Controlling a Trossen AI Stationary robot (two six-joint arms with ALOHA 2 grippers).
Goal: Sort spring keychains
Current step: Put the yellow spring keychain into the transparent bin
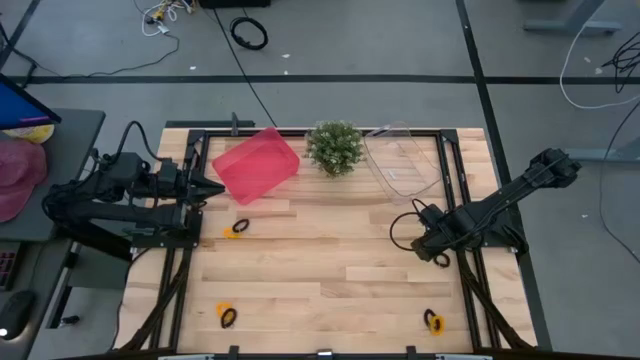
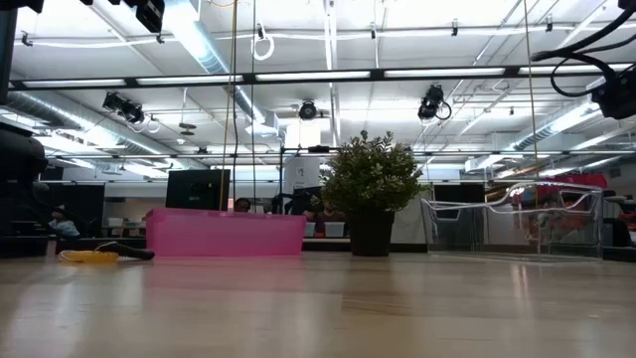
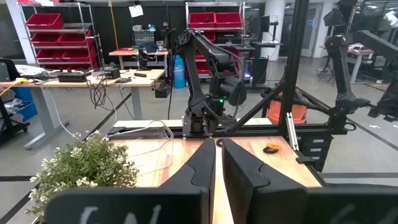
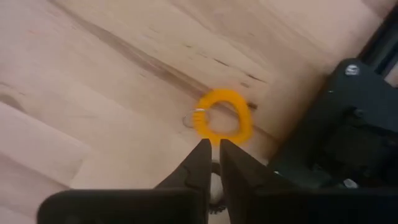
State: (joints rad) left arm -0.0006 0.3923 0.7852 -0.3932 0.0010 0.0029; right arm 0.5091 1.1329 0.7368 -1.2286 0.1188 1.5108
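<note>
Three spring keychain pairs, orange with black, lie flat on the table in the high view: one (image 1: 236, 229) near my left arm and two at the near edge (image 1: 227, 316) (image 1: 432, 320). Another orange keychain (image 4: 224, 123) lies flat beside the black frame rail, just beyond the tips of my right gripper (image 4: 213, 146). That gripper (image 1: 437, 252) points down at the table's right side, fingers shut. My left gripper (image 1: 212, 187) waits shut beside the pink bin (image 1: 256, 165). The first pair shows low on the table (image 2: 91, 257). My right gripper comes from above, slanting down, with its fingertips (image 4: 203, 149) at the near rim of the orange keychain's coil (image 4: 214, 135). The keychain lies flat on the wood. Whether the tips touch it, I cannot tell.
A potted plant (image 1: 335, 147) stands at the far edge between the pink bin and a clear plastic bin (image 1: 405, 160). Black frame rails (image 1: 470, 290) run along the table's left and right sides. Bare wood lies across the table's middle (image 1: 330, 270).
</note>
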